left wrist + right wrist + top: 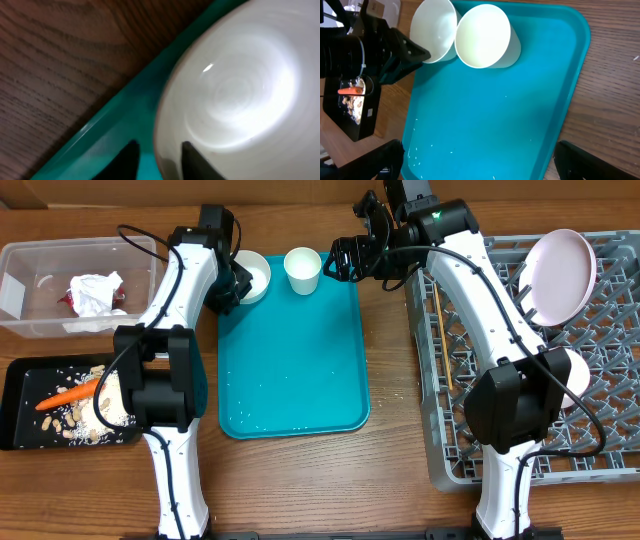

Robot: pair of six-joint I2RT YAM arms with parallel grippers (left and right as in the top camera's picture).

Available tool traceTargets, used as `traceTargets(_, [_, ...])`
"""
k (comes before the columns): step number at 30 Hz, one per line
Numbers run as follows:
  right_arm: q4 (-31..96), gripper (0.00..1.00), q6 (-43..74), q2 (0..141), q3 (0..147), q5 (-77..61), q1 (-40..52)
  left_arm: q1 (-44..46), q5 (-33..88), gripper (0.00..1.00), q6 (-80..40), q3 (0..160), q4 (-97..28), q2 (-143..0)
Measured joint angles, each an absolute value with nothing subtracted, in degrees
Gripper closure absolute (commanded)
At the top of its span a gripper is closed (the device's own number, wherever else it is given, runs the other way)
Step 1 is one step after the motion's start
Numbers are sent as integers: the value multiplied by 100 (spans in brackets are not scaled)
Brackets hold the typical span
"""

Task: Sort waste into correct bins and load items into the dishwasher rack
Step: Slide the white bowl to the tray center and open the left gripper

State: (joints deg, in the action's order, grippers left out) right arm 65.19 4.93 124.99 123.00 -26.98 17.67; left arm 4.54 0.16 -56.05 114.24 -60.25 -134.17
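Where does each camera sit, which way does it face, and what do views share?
Overhead: above the table, facing straight down on tray and rack; left arm and right arm show.
Left wrist: close above the bowl at the tray's corner; its fingers straddle the rim.
Right wrist: above the tray, facing cup and bowl; its open fingers and the left arm show.
Shared: the bowl is in all three.
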Motion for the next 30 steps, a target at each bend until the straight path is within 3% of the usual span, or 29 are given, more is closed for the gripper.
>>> traceTargets(1, [6517,0,495,12499,12300,-2700,1765,454,16,96,-5607,11424,-6045,-13417])
traceTargets(7, [6517,0,493,12499,12300,-2698,1765,454,69,96,-5642,11426,-6300,-13417])
traceTargets(14, [6517,0,493,12499,12300,-2700,1765,454,130,96,-5605,11513,-7575,-13402])
traceTargets(23, [6521,0,491,12499,12300,-2700,1765,502,558,96,-4521,11524,-8619,-13373])
traceTargets(30, [6519,0,491,12499,12300,-2700,1765,1037,668,96,-3850,11522,-8796,-13373])
